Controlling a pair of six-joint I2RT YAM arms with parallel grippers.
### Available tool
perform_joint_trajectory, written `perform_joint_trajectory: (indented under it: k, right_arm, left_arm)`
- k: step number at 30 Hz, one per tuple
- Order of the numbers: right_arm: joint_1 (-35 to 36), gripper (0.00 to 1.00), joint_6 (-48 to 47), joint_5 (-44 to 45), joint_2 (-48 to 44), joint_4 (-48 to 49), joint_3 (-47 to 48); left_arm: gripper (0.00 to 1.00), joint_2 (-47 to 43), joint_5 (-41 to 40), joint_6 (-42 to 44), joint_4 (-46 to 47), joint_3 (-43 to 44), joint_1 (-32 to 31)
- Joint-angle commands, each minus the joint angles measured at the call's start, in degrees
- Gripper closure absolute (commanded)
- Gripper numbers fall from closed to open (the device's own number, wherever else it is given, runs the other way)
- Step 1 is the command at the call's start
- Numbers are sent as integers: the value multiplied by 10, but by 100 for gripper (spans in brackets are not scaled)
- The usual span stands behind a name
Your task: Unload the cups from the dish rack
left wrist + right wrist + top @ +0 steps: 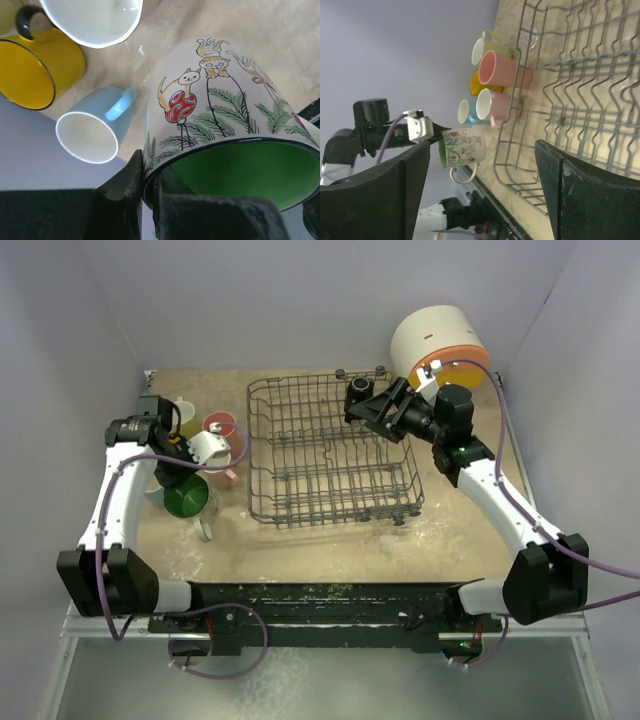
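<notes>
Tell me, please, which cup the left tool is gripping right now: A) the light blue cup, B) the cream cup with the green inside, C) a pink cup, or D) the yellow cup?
B: the left tool pinches the rim of the cream cup, whose inside is green, while the blue cup and the yellow cup stand free beside it.
</notes>
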Motion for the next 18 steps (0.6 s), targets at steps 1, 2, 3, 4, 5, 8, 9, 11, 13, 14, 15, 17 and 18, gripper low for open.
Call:
perform_joint_trajectory:
  k: [1,2,3,4,5,8,9,11,13,14,15,17,18]
  right_arm:
    - [-3,13,-86,47,-20,-66,40]
    - [-3,13,-90,49,-19,-70,41]
    - [-4,13,-92,49,-19,-71,42]
    - [-5,13,-94,50,-18,-74,43]
    - [-5,13,-98,52,-18,-77,45]
    - [-6,13,-110,58,-15,-91,53]
    - [-7,13,-114,60,-14,-94,55]
    - [-8,13,-121,63,-12,-99,58]
    - [-9,13,-127,70,-9,-106,61]
    - [-10,13,-130,72,-7,-108,62]
    - [-10,12,-133,75,-6,-110,64]
    - [-12,12,-141,82,1,-117,68]
    - [-12,12,-145,88,5,-122,71]
  left_arm:
    - [100,32,-42,-5,71,-36,1]
    - [100,39,-44,-4,82,-46,0]
    - [100,46,-47,-2,90,-55,0]
    - [100,53,-46,-2,99,-61,0]
    - [100,59,-44,-4,107,-66,0]
    - [100,83,-47,-12,131,-73,0]
    - [100,93,-49,-16,134,-72,0]
    - [100,108,-53,-24,139,-69,0]
    - [100,117,-50,-31,143,-66,1]
    - [100,121,-47,-34,145,-65,0]
    - [100,125,-46,-36,146,-65,0]
    - [100,133,-46,-47,147,-63,1]
    - [100,137,-47,-52,148,-62,0]
